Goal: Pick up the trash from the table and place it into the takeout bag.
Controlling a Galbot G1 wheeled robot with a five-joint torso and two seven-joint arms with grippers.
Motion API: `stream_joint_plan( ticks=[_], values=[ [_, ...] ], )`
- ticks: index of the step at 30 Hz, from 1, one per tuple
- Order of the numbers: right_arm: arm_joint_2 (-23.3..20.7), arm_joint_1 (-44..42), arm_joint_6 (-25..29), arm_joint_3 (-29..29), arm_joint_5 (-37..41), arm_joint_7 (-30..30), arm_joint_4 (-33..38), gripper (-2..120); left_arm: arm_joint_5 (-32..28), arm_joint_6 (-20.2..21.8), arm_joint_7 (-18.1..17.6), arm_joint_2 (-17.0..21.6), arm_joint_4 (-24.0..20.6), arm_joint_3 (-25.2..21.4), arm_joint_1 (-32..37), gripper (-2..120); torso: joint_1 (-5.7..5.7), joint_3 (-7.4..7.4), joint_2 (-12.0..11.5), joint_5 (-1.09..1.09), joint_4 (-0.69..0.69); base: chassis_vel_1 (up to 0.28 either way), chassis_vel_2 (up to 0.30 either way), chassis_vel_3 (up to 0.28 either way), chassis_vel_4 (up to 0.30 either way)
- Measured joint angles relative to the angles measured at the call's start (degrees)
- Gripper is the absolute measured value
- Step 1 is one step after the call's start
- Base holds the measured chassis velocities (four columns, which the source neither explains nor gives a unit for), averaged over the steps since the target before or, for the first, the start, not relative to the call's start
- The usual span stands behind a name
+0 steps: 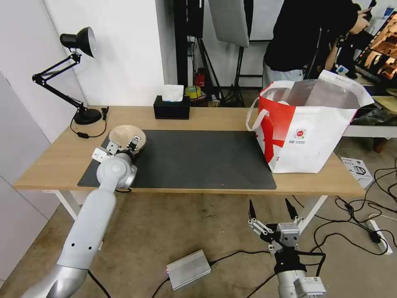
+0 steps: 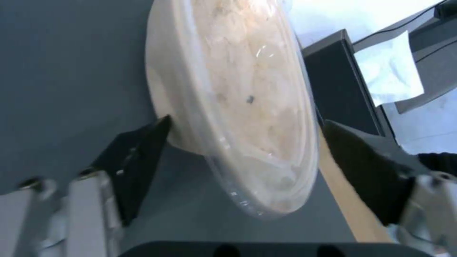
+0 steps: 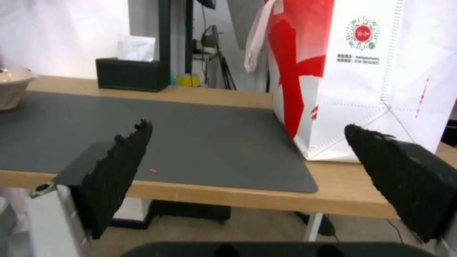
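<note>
the beige lidded paper bowl (image 1: 126,138) sits upright on the dark grey mat (image 1: 194,159), at the mat's far corner on the side away from the takeout bag (image 1: 308,128). it is round, so it has no long axis to speak of; its clear lid faces up and its narrower base rests on the mat. in the left wrist view the bowl (image 2: 233,100) lies between the two black fingers, its lid rim wider than the body below.

the left end effector (image 1: 131,143) is at the bowl, over its near edge as seen from the head. its fingers are spread apart on either side of the bowl: one fingertip (image 2: 159,130) is at the bowl's side wall, and whether it touches cannot be told, while the other stands apart from the lid rim. it is not clamped on the bowl.

the right end effector (image 1: 271,213) is held off the desk's front edge, above the height of the desk (image 1: 58,161) top, in front of the mat's bag-side end, fingers pointing level toward the desk and spread wide with nothing between them. its own camera looks across the mat toward the takeout bag (image 3: 362,78).

the takeout bag stands upright on the desk just beside the mat's end, overlapping it a little, mouth open upward with silver lining showing, and a white strap handle hanging on the side toward the bowl. its round logo faces the robot.

a black tissue box (image 1: 171,107) stands on the desk beyond the mat's far edge, between bowl and bag. a black desk lamp (image 1: 68,66) stands at the far corner of the desk beyond the bowl. a small orange scrap (image 3: 153,170) lies on the mat near its front edge.
</note>
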Motion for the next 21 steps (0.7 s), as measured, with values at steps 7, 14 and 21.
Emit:
stream_joint_plan(
  ticks=[7, 14, 21],
  values=[
    [0.00, 0.00, 0.00, 0.00, 0.00, 0.00, 0.00, 100, 0.45, -0.12, 0.18, 0.08, -0.51, -0.24, 0.77, 56, 0.00, 0.00, 0.00, -0.01, 0.00, 0.000, 0.000, 0.000, 0.000],
    [0.00, 0.00, 0.00, 0.00, 0.00, 0.00, 0.00, 100, 0.46, -0.32, 0.18, 0.48, -1.14, -0.52, 1.08, 29, 0.00, 0.00, 0.00, 0.00, 0.00, 0.000, 0.000, 0.000, 0.000],
    [0.00, 0.00, 0.00, 0.00, 0.00, 0.00, 0.00, 100, 0.47, -0.75, 0.17, 0.63, -1.61, -0.58, 1.46, 7, 0.00, 0.00, 0.00, 0.00, 0.00, 0.000, 0.000, 0.000, 0.000]
  ],
)
